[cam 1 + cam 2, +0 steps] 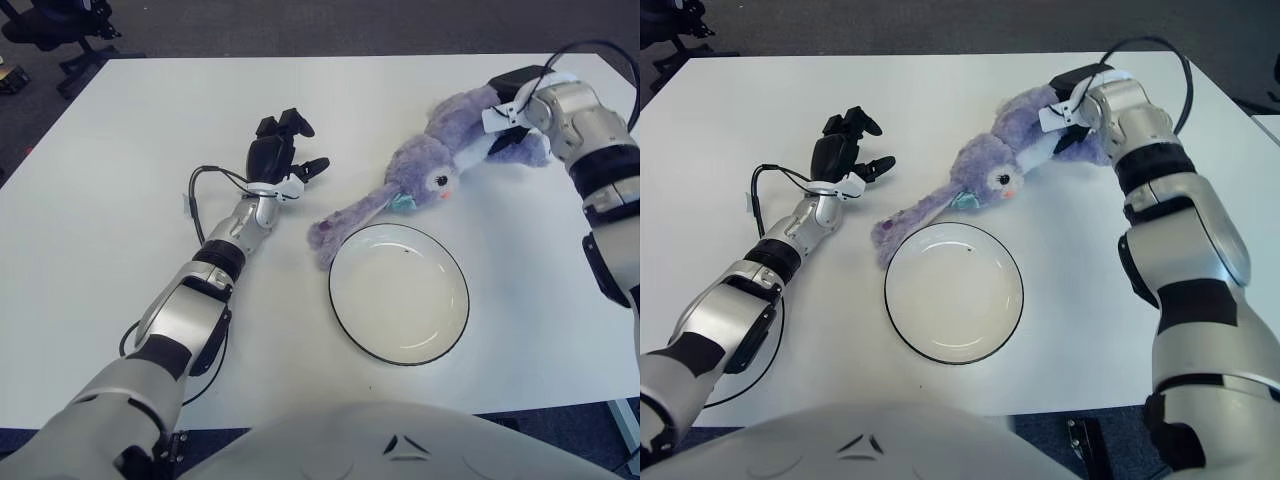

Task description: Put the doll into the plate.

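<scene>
Right now my right hand (512, 100) grips the purple plush doll (425, 170) at its far end, ears trailing beside the white plate (345, 320); left hand (275, 155) idle w/ fingers loosely spread, far left of plate.

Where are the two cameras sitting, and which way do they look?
Left eye view: on the robot's head, looking forward and down at the white table; both arms and its chest show.
Right eye view: the head's other eye, set slightly aside, facing the same way; more of the right arm shows.
Both share: the purple doll gripped by the right hand, the plate nearer the robot, and the left hand left of the doll.
</scene>
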Controlling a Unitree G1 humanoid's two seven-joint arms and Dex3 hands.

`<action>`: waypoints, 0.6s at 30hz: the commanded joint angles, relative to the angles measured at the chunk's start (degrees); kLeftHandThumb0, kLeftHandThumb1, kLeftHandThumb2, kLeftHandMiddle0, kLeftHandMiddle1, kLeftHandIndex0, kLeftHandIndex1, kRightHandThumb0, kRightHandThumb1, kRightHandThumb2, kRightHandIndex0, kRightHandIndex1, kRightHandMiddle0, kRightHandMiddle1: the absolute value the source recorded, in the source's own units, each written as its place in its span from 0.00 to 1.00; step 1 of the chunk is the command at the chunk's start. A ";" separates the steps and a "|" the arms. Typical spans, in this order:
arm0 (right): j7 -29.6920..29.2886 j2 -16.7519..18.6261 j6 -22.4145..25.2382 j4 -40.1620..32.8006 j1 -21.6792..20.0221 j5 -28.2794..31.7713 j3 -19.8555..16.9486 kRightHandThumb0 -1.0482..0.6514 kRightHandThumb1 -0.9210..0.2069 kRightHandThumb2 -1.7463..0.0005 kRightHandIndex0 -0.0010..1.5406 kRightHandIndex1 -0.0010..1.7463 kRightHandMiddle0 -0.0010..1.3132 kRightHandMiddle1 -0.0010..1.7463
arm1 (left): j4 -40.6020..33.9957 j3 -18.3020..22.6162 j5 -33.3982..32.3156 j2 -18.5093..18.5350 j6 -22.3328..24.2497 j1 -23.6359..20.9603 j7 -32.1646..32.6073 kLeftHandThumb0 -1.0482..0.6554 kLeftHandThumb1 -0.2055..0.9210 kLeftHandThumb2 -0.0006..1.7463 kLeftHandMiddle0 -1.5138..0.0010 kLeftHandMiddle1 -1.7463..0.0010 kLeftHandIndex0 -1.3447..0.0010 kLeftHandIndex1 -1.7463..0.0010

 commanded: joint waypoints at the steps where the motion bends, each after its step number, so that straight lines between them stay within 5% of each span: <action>1: 0.69 1.57 0.74 2.47 -1.19 -0.24 1.31 0.50 0.15 0.76 0.71 1.00 0.65 1.00 | 0.53 -0.42 0.72 0.77 0.44 0.83 0.89 0.62 1.00 0.27 0.83 0.14 0.87 0.00; 18: -0.28 7.29 4.25 8.26 -2.34 -0.15 4.87 0.49 0.09 0.82 0.72 1.00 0.54 1.00 | 0.01 -0.85 1.64 1.66 0.22 1.44 2.63 0.62 1.00 0.28 0.86 0.09 0.89 0.00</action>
